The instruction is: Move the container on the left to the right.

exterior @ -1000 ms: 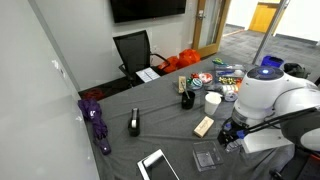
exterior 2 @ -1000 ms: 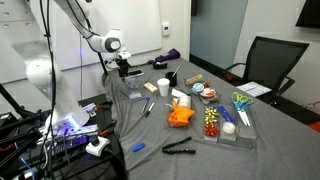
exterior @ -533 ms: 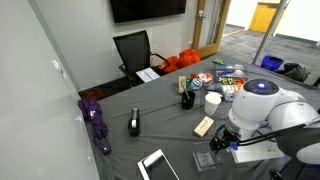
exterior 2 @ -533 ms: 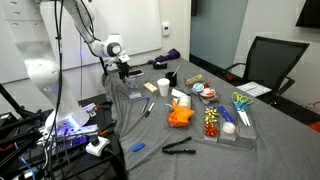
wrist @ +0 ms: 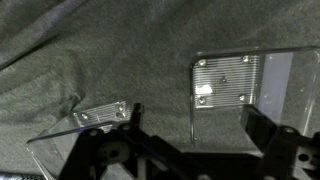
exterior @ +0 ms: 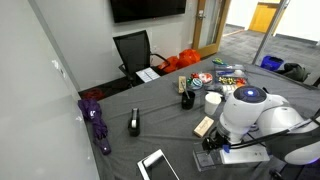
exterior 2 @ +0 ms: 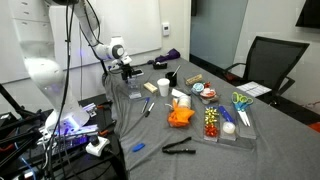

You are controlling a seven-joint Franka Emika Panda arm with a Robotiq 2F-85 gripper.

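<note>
Two similar flat clear plastic boxes lie on the grey cloth. In the wrist view, the container (wrist: 238, 88) with a greyish inner square is at the upper right. The other clear box (wrist: 82, 132) is at the lower left. My gripper (wrist: 197, 122) is open some way above the cloth. The container's near left corner shows between its dark fingers, which do not grip it. In an exterior view the gripper (exterior: 211, 145) hangs right over a clear box (exterior: 205, 159) at the table's near edge. In an exterior view the gripper (exterior 2: 127, 74) is low over the boxes (exterior 2: 131, 89).
A wooden block (exterior: 204, 126), white cup (exterior: 212, 100), black tape dispenser (exterior: 134, 123) and tablet (exterior: 157, 165) lie near the boxes. A purple umbrella (exterior: 97, 120) is by the wall. An orange item (exterior 2: 180, 116) and a tray of small things (exterior 2: 226, 124) sit further along the table.
The arm has swung toward the tablet side and come down, bringing the open gripper over the clear boxes. The boxes have not moved.
</note>
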